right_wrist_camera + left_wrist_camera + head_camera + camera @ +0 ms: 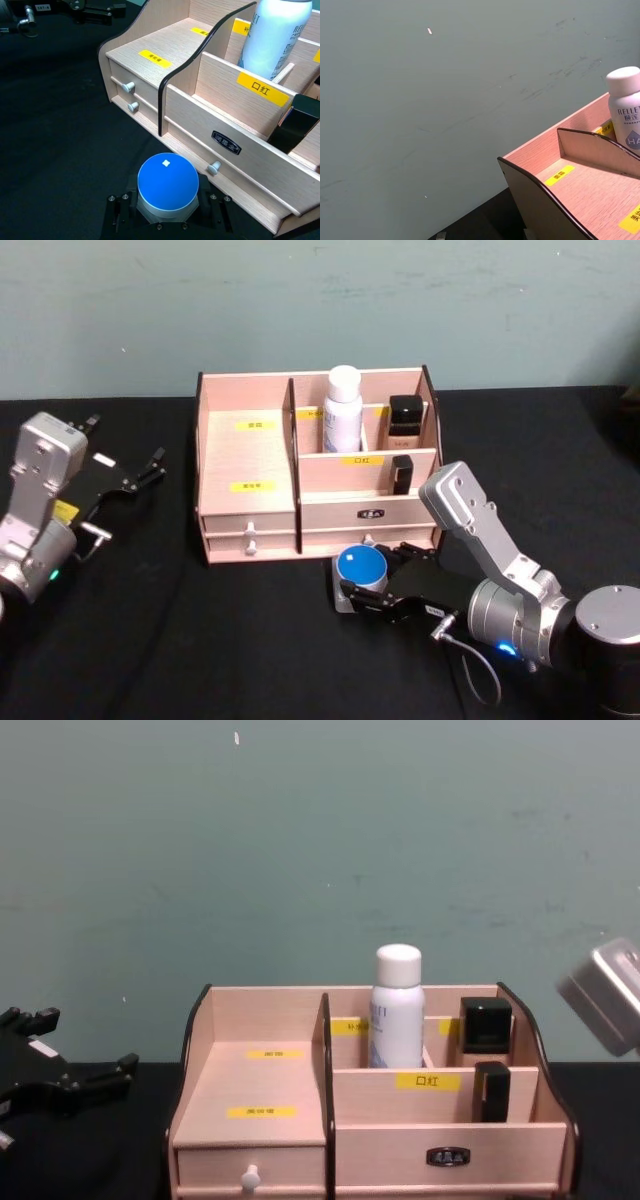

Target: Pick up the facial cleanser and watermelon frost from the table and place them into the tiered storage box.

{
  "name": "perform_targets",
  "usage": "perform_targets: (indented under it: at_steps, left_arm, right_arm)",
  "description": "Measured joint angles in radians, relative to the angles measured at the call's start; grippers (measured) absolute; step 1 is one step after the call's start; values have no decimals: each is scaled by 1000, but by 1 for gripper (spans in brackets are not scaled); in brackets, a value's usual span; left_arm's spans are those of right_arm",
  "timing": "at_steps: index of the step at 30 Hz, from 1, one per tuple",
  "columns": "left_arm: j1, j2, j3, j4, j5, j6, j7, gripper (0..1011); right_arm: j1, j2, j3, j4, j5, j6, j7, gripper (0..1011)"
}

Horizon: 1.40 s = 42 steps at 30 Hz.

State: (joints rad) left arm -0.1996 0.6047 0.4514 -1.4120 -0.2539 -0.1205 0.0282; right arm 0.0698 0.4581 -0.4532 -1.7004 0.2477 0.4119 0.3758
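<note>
Right gripper [366, 582] is low over the black bench [250, 640], at 6 o'clock of the storage box [245, 455], just in front of its right-hand drawer face. Its jaws are closing on the blue-lidded jar [360, 566]. The jar is upright between the fingers, lid up, near the drawer knob but apart from the box front. I cannot tell if it is resting on the bench or lifted off it.

White bottle [342, 410] stands upright in a back compartment of the box, at 12 o'clock from the jar. Two black cases [405, 415] stand in the compartments at 3 o'clock of the bottle.

Left gripper [125, 443] is at 9 o'clock of the box, well apart from it, jaws spread wide with nothing between them.
</note>
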Motion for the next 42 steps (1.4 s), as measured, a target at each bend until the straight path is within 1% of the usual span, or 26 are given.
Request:
perform_targets:
  at_steps: [16,17,21,26,32,36,39,40,42]
  left_arm:
    - [0,0,0,0,0,0,0,1001]
    - [0,0,0,0,0,0,0,1001]
    - [0,0,0,0,0,0,0,1001]
    - [0,0,0,0,0,0,0,1001]
    - [0,0,0,0,0,0,0,1001]
    - [0,0,0,0,0,0,0,1001]
    - [0,0,0,0,0,0,0,1001]
    - [0,0,0,0,0,0,0,1001]
    - [0,0,0,0,0,0,0,1001]
  right_arm:
    - [0,1,0,-1,1,0,0,708]
    - [-1,1,2,-1,5,-11,8,708]
    - [-2,4,5,-8,14,-25,22,708]
    - [3,12,4,-36,21,-29,35,708]
    - [32,16,-12,-79,25,-19,53,708]
    - [67,8,-28,-96,30,-12,63,708]
    - [114,-13,-46,-95,31,-9,67,708]
    - [114,-13,-46,-95,31,-9,67,708]
    - [147,-30,-57,-82,32,-8,68,708]
